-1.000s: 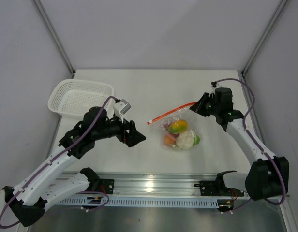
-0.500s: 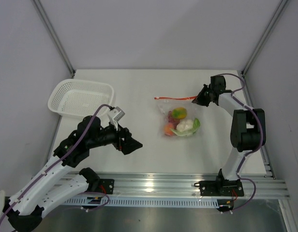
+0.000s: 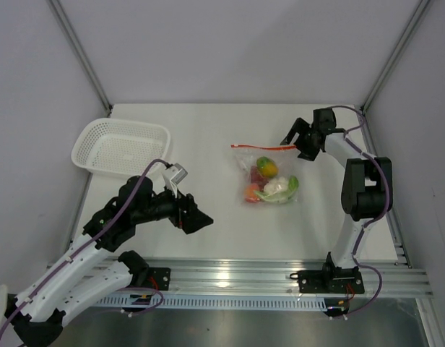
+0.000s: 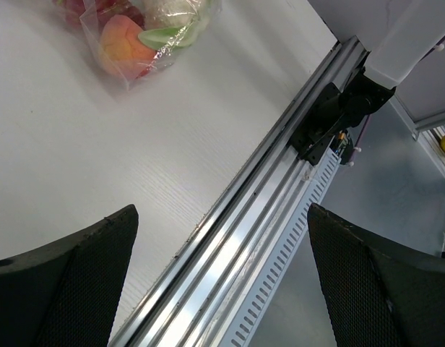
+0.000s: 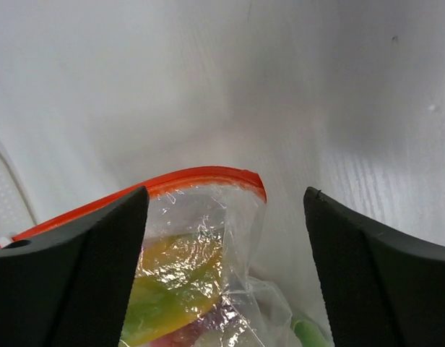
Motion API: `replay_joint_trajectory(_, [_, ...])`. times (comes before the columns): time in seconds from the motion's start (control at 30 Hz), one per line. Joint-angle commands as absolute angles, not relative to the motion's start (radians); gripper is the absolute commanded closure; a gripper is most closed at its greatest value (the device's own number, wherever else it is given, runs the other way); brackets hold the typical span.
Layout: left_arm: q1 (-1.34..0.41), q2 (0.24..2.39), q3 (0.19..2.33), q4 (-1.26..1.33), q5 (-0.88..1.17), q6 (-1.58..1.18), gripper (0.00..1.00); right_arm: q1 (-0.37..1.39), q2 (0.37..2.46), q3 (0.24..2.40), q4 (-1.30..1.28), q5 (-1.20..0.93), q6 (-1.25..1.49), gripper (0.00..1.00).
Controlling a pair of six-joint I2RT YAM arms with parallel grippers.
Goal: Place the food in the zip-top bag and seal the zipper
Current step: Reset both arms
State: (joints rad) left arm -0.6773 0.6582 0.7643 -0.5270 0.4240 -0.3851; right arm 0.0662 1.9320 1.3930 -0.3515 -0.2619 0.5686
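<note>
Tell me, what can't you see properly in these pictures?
- Zipper: too small from the top to tell if it is sealed; the right wrist view shows both ends, a finger covers a little of it.
- Bag: cut off by the top edge in the left wrist view.
- Food: crinkly plastic blurs the pieces underneath, top view.

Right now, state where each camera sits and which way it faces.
Top external: above and behind the arms, looking down on the table, white mesh basket and zip-top bag; both arms show, left pincer and right pincer open.
Left wrist: on the left arm, facing the table's near edge and rail; its fingers frame the view.
Right wrist: over the bag's mouth, facing its zipper; its fingers show.
Shared: all three see the bag of toy food.
</note>
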Motion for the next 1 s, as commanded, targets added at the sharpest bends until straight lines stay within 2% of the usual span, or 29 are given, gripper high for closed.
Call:
replay_joint_trajectory(0.0, [-0.67, 0.653, 0.756, -0.511, 0.414, -0.405, 0.0, 0.075, 1.861, 1.462, -0.431, -0.172, 0.512, 0.06])
replay_joint_trajectory(0.07, [-0.67, 0.65, 0.743, -0.505, 0.41, -0.419, 0.01, 0.084, 1.798, 1.451, -0.451, -0.143, 0.488, 0.01])
replay_joint_trajectory(0.23, [-0.67, 0.647, 0.71, -0.486, 0.396, -0.449, 0.01, 0.117, 1.611, 1.323, -0.494, -0.035, 0.46, 0.01])
replay_joint_trajectory(0.37, [-0.67, 0.692, 0.693, -0.48, 0.379, -0.474, 0.01, 0.162, 1.377, 1.13, -0.528, 0.0, 0.482, 0.01])
replay_joint_trajectory(0.5, [-0.67, 0.744, 0.693, -0.469, 0.345, -0.492, 0.01, 0.259, 1.241, 1.03, -0.635, 0.098, 0.508, 0.0])
replay_joint_trajectory(0.7, [-0.67, 0.77, 0.652, -0.362, 0.34, -0.56, 0.0, 0.495, 1.089, 0.925, -0.758, 0.248, 0.629, 0.01])
replay_joint_trajectory(0.97, [-0.67, 0.767, 0.572, -0.266, 0.354, -0.626, 0.01, 0.742, 0.821, 0.712, -0.668, 0.264, 0.793, 0.0])
